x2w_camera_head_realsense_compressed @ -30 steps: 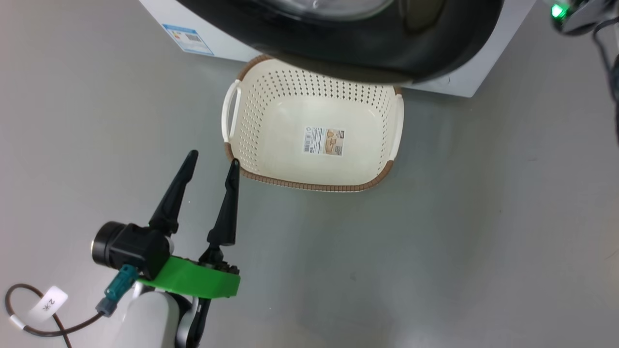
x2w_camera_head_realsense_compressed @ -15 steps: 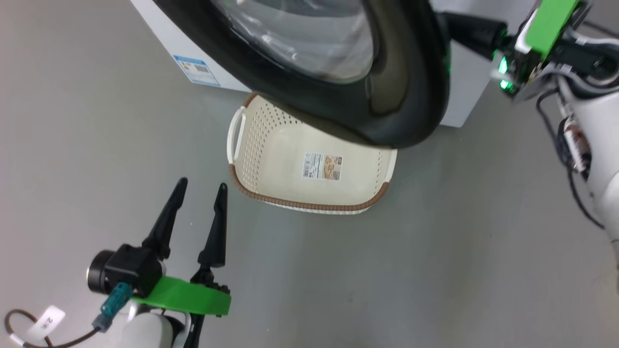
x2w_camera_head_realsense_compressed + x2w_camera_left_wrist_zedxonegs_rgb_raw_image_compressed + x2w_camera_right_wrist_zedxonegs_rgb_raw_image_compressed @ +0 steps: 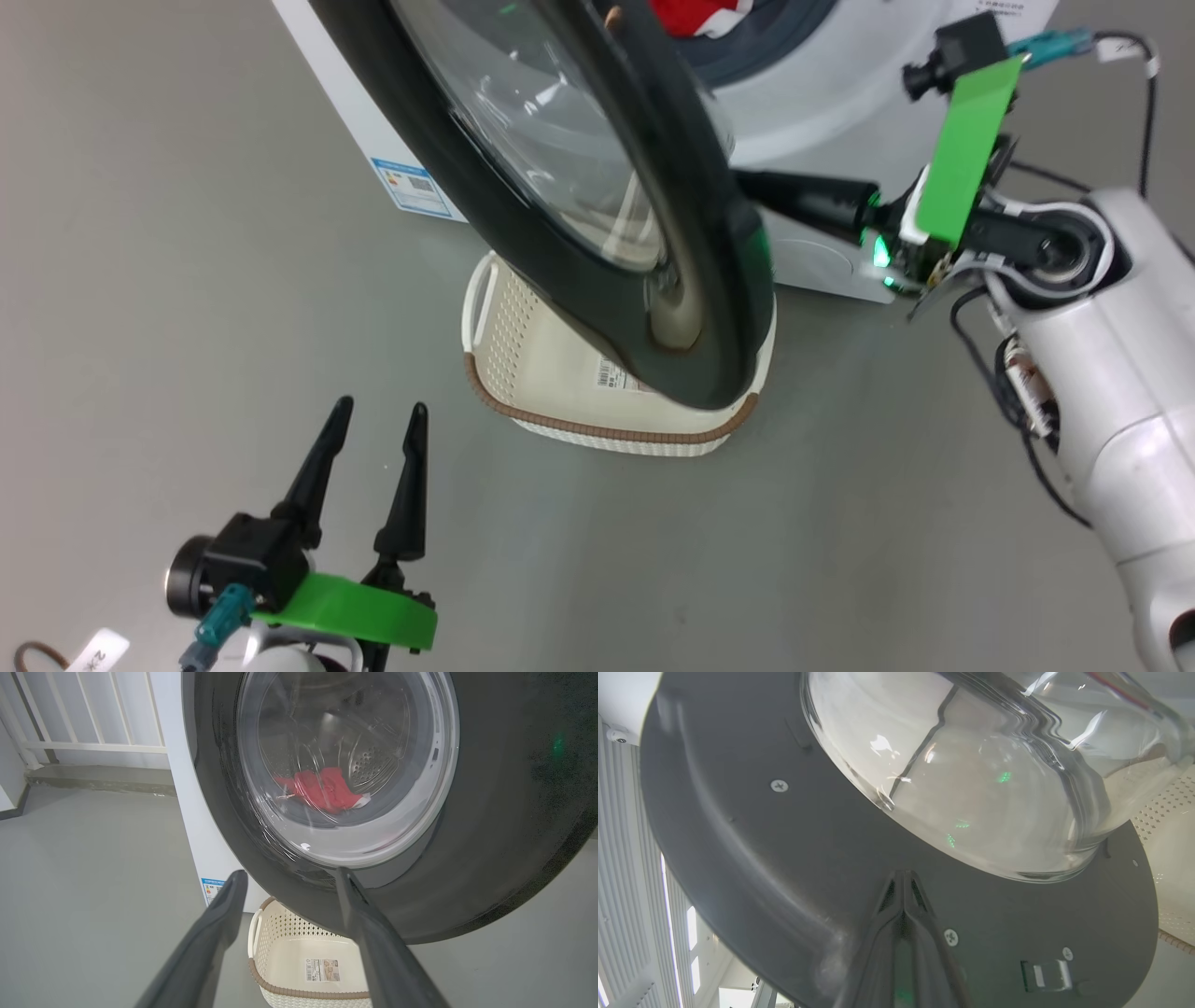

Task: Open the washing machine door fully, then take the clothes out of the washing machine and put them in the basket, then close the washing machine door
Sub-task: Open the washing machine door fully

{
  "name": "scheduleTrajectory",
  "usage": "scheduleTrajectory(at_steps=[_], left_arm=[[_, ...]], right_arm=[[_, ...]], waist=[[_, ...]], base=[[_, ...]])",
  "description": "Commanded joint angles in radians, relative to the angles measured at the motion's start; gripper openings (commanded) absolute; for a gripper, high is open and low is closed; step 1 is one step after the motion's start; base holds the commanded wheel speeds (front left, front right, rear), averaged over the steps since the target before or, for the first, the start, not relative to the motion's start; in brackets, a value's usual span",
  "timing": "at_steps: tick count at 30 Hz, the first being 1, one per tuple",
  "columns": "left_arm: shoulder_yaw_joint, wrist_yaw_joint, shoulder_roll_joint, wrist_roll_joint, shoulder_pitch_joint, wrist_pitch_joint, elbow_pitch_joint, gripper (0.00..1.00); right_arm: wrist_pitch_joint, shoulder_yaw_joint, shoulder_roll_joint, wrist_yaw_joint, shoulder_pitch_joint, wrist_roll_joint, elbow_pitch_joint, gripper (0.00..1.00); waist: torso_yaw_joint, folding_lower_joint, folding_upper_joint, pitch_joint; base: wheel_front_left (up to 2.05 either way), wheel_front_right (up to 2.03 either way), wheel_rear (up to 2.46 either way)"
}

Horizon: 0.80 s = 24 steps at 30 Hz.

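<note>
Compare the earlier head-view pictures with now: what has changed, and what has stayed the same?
The washing machine door has swung further open, with the shut right pincer against its inner face; red clothes now show inside the washing machine. The head view also shifted. The left pincer stays open, holding nothing, and the basket stays empty by the machine.

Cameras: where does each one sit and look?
Head view: on the head, looks down at the washing machine door and basket; left gripper and right gripper show.
Left wrist view: left wrist, along open fingers at the door's front, clothes behind glass.
Right wrist view: right wrist, along shut fingers at the door's inner side.
Shared: head and left wrist views show the basket.
</note>
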Motion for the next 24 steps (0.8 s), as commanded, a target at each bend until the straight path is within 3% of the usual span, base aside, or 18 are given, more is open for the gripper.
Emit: scheduleTrajectory(at_steps=[1, 24], left_arm=[[0.037, 0.012, 0.019, -0.007, 0.01, -0.008, -0.017, 1.0], [0.047, 0.035, 0.019, -0.013, 0.039, -0.008, 0.0, 1.0]], right_arm=[[0.011, 0.016, 0.035, 0.002, 0.039, -0.008, -0.054, 0.0], [0.057, 0.056, 0.125, 0.002, 0.145, -0.026, -0.114, 0.0]], waist=[[0.015, 0.0, -0.0001, -0.018], [0.127, 0.0, -0.0001, -0.064]], base=[[0.0, 0.0, 0.0], [0.0, 0.0, 0.0]])
